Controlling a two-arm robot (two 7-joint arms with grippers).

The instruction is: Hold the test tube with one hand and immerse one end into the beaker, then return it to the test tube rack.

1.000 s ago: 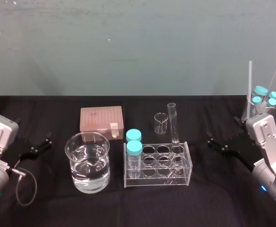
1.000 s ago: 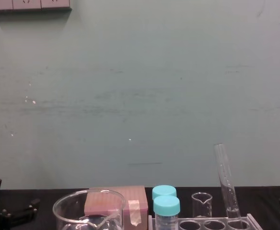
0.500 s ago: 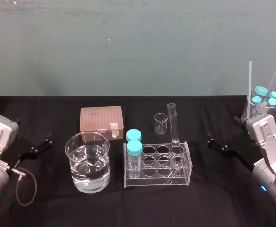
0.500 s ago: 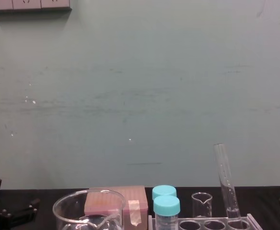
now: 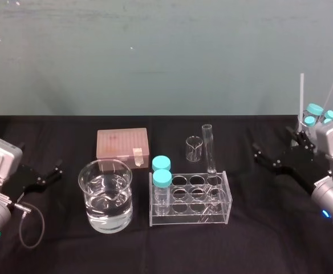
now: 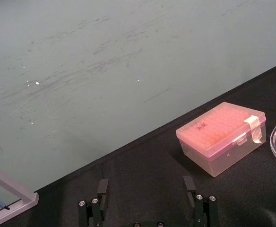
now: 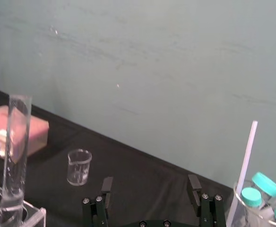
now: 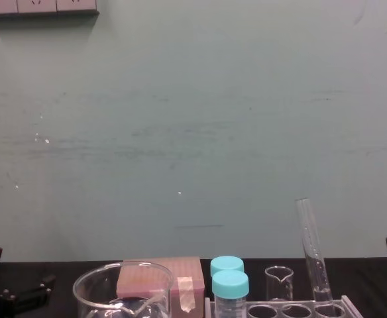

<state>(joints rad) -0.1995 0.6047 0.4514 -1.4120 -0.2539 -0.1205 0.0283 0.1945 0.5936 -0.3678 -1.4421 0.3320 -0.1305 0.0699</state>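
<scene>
**Test tube upright in the rack, both grippers open and clear of it**

Your test tube [image 5: 209, 149] stands in the far right hole of the test tube rack [image 5: 212, 214]. Its long axis is close to vertical, with the open rim up and the rounded end down in the rack. From the chest view its top leans slightly to the left. Whether the rounded end rests on the rack floor is hard to tell through the clear plastic.

The beaker [image 5: 88, 197] sits left of the rack, just beside it, and holds clear liquid. Two teal-capped vials [image 5: 161, 171] fill the rack's left holes, so they stand between the tube and the beaker. A small beaker [image 5: 194, 148] stands just left of the tube, behind the rack. A pink box [image 5: 122, 144] lies beyond the beaker.

Your right gripper [image 5: 272, 140] hovers over the black surface [image 5: 240, 240], right of the rack and apart from the tube, with its fingers spread and holding nothing. Your left gripper [image 5: 40, 158] sits at the left edge, well apart from the beaker, its fingers likewise spread and empty.
</scene>
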